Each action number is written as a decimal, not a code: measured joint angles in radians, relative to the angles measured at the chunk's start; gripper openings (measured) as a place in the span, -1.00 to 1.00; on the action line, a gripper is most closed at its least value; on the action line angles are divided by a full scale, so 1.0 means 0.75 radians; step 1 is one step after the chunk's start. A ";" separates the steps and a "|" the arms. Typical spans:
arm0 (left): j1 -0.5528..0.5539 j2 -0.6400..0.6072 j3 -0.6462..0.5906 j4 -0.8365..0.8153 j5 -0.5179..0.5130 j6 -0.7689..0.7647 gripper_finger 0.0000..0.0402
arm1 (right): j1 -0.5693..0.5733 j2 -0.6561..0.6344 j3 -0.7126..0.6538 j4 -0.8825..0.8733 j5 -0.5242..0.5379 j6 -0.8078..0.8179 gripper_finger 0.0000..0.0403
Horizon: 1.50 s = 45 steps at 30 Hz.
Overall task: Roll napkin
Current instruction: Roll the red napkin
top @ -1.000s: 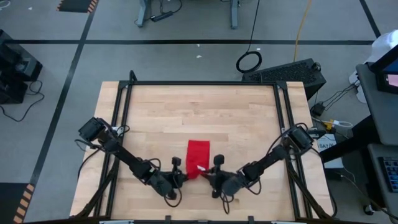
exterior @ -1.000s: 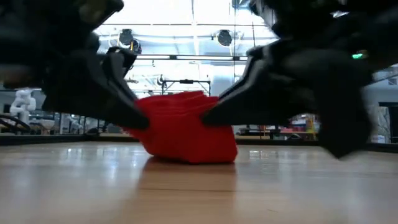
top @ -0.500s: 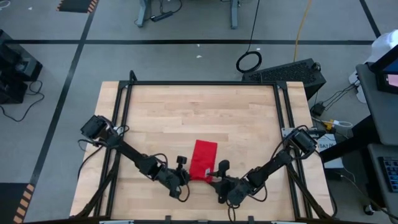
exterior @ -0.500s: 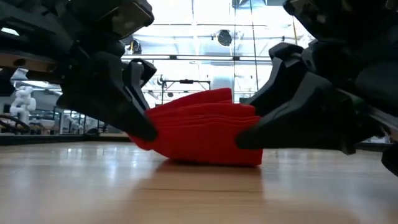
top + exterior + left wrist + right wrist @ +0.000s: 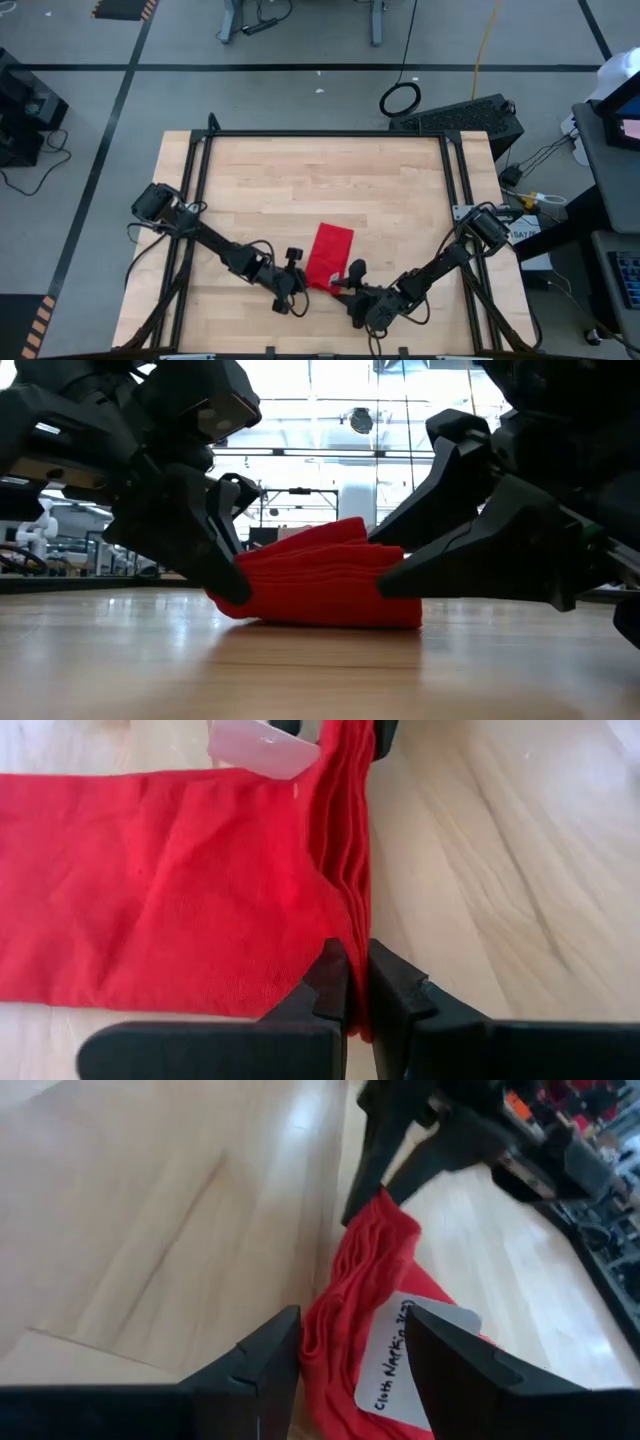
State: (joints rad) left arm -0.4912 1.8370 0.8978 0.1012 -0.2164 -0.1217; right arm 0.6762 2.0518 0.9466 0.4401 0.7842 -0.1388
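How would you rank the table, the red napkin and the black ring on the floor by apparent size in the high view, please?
1. Table
2. Napkin
3. Ring, clearly smaller

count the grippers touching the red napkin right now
2. The left gripper pinches the near edge of the napkin; the right gripper straddles the same folded edge beside the white tag.

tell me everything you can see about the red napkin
The napkin is bright red, thin soft cloth, folded into a flat layered strip near the table's front edge. A white tag with handwriting sits at one end. The left gripper pinches one corner of that end; the right gripper straddles the tagged corner, jaws apart.
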 joint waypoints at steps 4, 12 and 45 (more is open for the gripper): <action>0.012 0.000 0.000 -0.017 0.010 0.002 -0.90 | -0.012 0.002 0.001 0.012 -0.027 -0.058 -0.17; 0.016 -0.001 0.000 -0.026 0.026 0.006 -0.90 | -0.077 0.002 0.000 -0.027 -0.227 0.006 -0.39; 0.080 -0.002 0.000 -0.033 0.091 -0.091 -0.85 | -0.121 -0.002 -0.003 -0.121 -0.253 0.162 -0.94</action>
State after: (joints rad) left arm -0.4313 1.8355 0.8978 0.0766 -0.1482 -0.1898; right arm 0.5854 2.0502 0.9443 0.3492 0.5947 -0.0171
